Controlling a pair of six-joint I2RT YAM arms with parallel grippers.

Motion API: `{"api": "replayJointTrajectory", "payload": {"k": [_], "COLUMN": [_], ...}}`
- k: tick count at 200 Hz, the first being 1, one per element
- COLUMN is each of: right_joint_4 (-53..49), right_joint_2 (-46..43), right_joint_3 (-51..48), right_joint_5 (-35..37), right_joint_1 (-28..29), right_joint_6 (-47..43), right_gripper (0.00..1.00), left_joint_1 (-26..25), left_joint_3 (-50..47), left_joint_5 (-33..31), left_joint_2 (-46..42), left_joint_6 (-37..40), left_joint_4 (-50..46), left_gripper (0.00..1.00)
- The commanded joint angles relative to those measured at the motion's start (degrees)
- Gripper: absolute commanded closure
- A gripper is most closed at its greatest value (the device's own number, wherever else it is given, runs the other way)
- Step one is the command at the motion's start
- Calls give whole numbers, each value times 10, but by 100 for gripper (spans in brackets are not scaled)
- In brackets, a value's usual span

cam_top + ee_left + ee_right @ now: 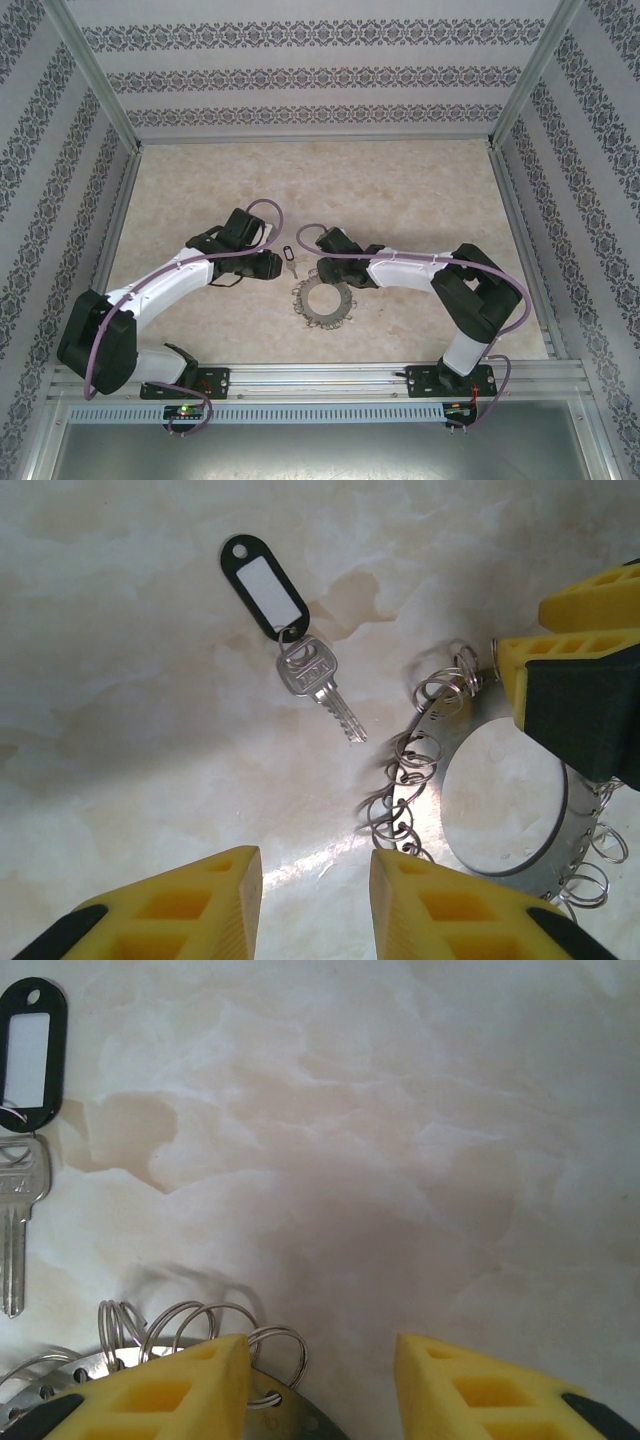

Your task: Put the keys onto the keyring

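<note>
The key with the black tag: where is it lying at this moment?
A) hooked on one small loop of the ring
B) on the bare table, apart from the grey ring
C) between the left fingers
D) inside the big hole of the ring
B: the key lies flat on the table, with bare surface between its tip and the loops of the keyring.

The left arm point(150, 285) and right arm point(420, 270) fold inward from their bases, forearms reaching toward each other. The left end effector point(315, 905) points downward, fingers spread apart; the right end effector point(322, 1385), near and facing it, is likewise spread.
</note>
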Motion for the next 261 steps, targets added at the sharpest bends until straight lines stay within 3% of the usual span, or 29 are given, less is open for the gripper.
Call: {"api": "replayJointTrajectory", "payload": {"k": [1,92,261], "right_joint_4": [-1,-9,-11], "right_joint_2": [2,-34,19], "right_joint_3": [11,6,20], "right_joint_5": [11,24,11], "right_joint_1": [10,14,21], "right_joint_6": [7,9,6], "right_gripper": [57,53,57], "left_joint_1": [8,10,19], "left_joint_3": [-10,-14,-6], "left_joint_5": [-5,-3,-8], "left_joint_2": [-14,-17,-39], "left_joint_6": [-5,-6,-3], "left_joint_4": [-1,1,-12], "left_gripper": [66,65,65]}}
